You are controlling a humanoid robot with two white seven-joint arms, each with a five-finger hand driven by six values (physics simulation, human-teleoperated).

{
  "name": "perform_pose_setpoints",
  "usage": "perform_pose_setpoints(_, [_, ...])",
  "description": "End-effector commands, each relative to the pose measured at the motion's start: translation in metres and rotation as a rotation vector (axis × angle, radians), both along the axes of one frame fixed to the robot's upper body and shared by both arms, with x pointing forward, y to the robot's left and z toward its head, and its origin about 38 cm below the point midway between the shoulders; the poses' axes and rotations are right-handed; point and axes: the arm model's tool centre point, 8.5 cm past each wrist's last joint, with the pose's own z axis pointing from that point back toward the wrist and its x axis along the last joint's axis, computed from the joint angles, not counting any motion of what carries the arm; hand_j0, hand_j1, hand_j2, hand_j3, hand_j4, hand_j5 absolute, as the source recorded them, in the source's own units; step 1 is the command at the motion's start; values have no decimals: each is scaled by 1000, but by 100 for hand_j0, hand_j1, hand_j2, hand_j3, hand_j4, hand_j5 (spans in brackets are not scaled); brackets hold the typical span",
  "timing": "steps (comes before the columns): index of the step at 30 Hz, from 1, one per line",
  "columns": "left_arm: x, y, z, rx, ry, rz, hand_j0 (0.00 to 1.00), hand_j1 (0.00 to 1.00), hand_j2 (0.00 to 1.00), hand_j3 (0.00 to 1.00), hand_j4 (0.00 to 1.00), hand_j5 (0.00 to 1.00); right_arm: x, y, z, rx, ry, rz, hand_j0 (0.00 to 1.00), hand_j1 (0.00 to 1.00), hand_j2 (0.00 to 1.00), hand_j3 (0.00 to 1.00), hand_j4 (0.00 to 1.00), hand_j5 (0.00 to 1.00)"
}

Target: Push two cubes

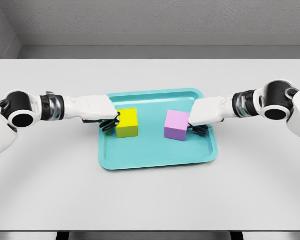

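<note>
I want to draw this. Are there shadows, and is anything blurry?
Head view: soft, even light; faint shadows under the yellow cube and purple cube on the tray; no glare; everything looks sharp, though the dark fingers are hard to make out.

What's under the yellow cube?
The teal tray lies under the yellow cube, on the white table. The tray floor directly beneath the cube is covered.

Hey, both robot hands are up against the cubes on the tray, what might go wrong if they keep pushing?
1. The left robot hand meets the yellow cube at its left side near a corner, so the cube may spin rather than slide straight.
2. The pink cube already sits skewed; a push from the right robot hand could turn it further.
3. Pushing might drag the teal tray across the table.
</note>
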Motion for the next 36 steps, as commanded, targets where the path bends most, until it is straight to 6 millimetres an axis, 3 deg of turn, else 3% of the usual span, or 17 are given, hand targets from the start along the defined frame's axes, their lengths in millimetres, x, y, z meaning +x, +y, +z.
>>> perform_pose_setpoints(1, [0,-5,0,-4,-3,-6,0,0,0,0,0,0,-2,10,-3,7,8,21,13,13,13,13,13,13])
perform_pose_setpoints(6, [6,18,13,17,-29,33,0,0,0,0,0,0,-3,22,-5,14,14,43,14,14,14,14,14,14])
perform_pose_setpoints(10, [24,59,17,28,-29,158,0,0,0,0,0,0,-2,32,-2,24,8,58,14,14,14,14,14,14])
perform_pose_setpoints(12, [27,41,10,27,-28,138,0,0,0,0,0,0,0,33,1,25,1,59,16,16,16,16,16,16])
perform_pose_setpoints(16, [33,32,-1,35,-13,143,0,0,0,0,0,0,1,38,4,32,-5,67,16,16,16,16,16,16])
perform_pose_setpoints(18, [38,17,-9,61,-19,131,0,0,0,0,0,0,4,43,5,38,-7,67,16,16,16,16,16,16])
perform_pose_setpoints(26, [35,12,-15,75,-9,114,0,0,0,0,0,0,4,60,7,56,-9,93,18,18,18,18,18,18])
perform_pose_setpoints(30, [32,-2,-20,72,-1,85,0,0,0,0,0,0,12,46,13,50,-25,56,24,24,24,24,24,24])
perform_pose_setpoints(32, [31,-7,-21,71,2,73,0,0,0,0,0,0,14,23,13,27,-28,14,27,27,27,27,27,27])
perform_pose_setpoints(33, [30,-8,-22,71,4,70,0,0,0,0,0,0,18,-2,20,21,-44,-36,27,27,27,27,27,27])
perform_pose_setpoints(36, [30,-12,-22,67,2,64,0,0,0,0,0,0,29,-83,73,57,-154,-218,28,28,28,28,28,28])
